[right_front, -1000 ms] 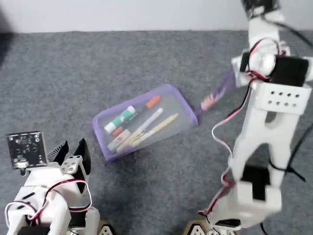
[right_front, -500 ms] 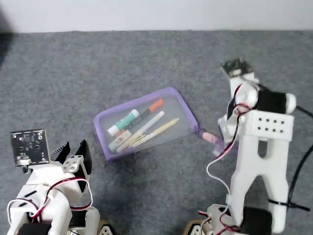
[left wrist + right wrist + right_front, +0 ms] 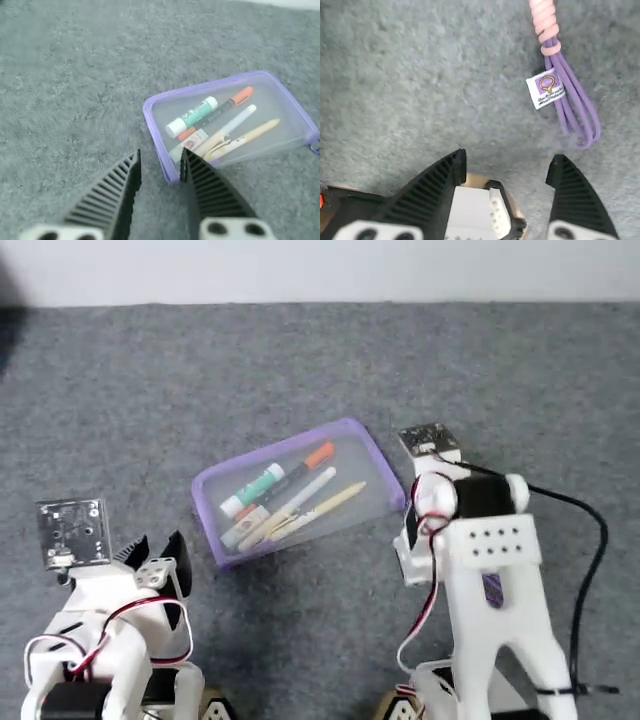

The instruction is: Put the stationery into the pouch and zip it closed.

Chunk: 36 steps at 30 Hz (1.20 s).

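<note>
Clear pouch [image 3: 372, 480] with purple trim, grey carpet [image 3: 150, 380], purple strap [image 3: 571, 102] with pink coil [image 3: 544, 20], black ribbed left gripper [image 3: 160, 151]

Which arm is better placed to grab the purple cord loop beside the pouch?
Right. The open right gripper hangs just by the purple cord loop with its pink coil; the left gripper sits at the left end of the clear, purple-edged pouch.

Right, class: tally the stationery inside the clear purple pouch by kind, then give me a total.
Glue stick: 1
Pens or pencils: 3 (orange-capped pen, white pen, tan pencil)
Small eraser-like block: 1
Total: 5, all lying in the pouch.
</note>
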Tool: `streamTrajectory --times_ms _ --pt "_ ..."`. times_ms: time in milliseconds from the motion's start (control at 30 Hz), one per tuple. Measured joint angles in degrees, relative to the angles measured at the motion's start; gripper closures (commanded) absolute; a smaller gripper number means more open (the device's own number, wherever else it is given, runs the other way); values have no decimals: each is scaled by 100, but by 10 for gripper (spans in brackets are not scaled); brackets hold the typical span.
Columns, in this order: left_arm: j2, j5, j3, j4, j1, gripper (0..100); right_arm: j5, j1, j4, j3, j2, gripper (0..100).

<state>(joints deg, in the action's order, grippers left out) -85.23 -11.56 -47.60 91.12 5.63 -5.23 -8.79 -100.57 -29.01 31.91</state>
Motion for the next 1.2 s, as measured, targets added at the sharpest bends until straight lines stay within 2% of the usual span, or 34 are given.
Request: streamTrajectory --times_ms 167,333,433,533,567,667,800,933,1067,1200 --pt "0 0 -360 -229 18 874 88 -53 0 -598 932 724" --pt "0 0 -870 -1064 18 903 123 -44 352 -1284 2347 732" --pt "0 0 -1319 -1565 9 986 123 -53 835 -1758 3165 826" --pt "0 -18 -1802 -2031 9 986 141 -53 1275 -2312 3815 976" --pt "9 -18 -1969 -2171 9 987 141 -53 1407 -2470 3991 998" --pt "44 -18 -2409 -2576 9 987 141 -53 1723 -2927 4492 954" --pt "44 -26 -2945 -3068 0 987 141 -53 2066 -3560 4958 991" --pt "44 -26 -3543 -3464 -299 987 141 -9 2435 -4273 5310 991" --pt "44 -26 -4000 -4044 -607 987 141 563 2980 -5134 5697 991" --pt "44 -18 -4448 -4273 -677 987 26 1064 3147 -5820 6251 991"
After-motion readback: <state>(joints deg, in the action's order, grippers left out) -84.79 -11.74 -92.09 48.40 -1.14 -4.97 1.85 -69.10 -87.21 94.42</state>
